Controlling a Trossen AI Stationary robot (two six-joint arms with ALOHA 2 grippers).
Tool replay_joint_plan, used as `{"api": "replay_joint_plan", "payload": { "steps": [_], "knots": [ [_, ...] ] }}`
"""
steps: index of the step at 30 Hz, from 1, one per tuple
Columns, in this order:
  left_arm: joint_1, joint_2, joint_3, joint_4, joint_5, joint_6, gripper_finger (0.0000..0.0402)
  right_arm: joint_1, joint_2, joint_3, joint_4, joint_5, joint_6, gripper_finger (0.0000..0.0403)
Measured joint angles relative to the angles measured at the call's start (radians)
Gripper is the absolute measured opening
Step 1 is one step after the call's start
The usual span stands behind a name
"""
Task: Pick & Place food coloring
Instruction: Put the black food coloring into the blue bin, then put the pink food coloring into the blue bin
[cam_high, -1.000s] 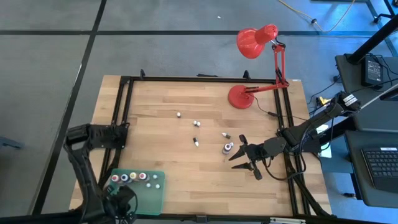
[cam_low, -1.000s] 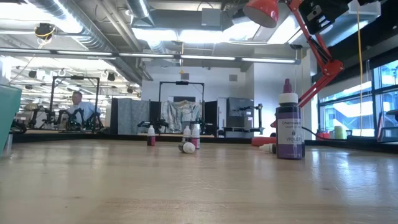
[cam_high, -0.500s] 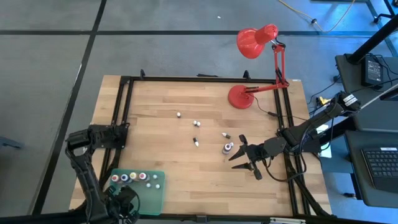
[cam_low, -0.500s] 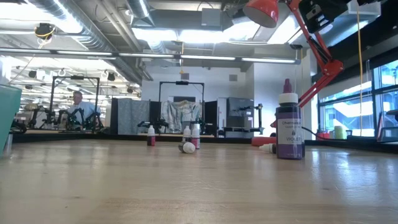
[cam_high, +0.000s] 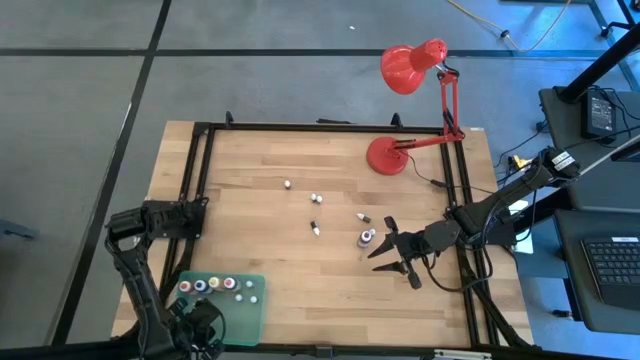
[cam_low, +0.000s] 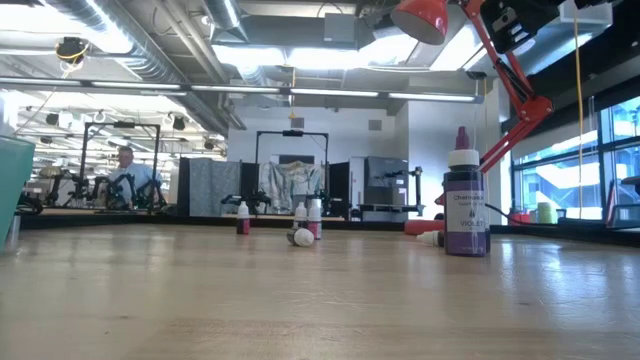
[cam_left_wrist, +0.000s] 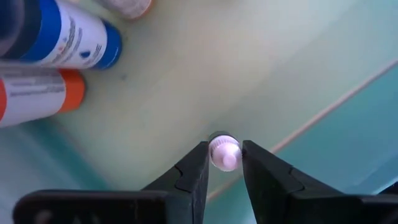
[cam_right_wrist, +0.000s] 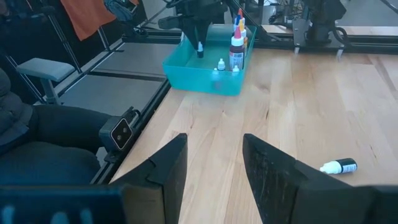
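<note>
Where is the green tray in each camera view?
High view: the green tray sits at the table's bottom-left corner.
Low view: a sliver at the left edge.
Left wrist view: its pale floor fills the picture beyond the left claw.
Right wrist view: far across the table.
Shared landmark, except low view: the bottles standing in it.

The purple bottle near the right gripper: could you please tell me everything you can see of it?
The purple bottle stands upright on the wooden table, alone, touching nothing else. It has a dark purple body with a printed label, a white collar and a slim reddish tip. Seen from above, it sits just ahead of the right gripper, clear of its open fingers.
</note>
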Motion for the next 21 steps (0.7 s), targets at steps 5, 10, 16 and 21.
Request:
{"api": "replay_joint_plan", "payload": {
  "steps": [5,10,16,21],
  "knots": [
    [0.0,0.0,0.0,0.0,-0.048,0.0,0.0108,0.0,0.0,0.0,0.0,0.0,0.0,0.0157],
    [0.0,0.0,0.0,0.0,-0.027,0.0,0.0118,0.0,0.0,0.0,0.0,0.0,0.0,0.0157],
    [0.0,-0.001,0.0,-0.002,0.018,0.0,0.0118,0.0,0.0,0.0,0.0,0.0,0.0,0.0157],
    [0.0,-0.023,0.0,-0.013,0.014,0.0,0.0117,0.0,0.0,0.0,0.0,0.0,-0.001,0.0157]
  ]
}}
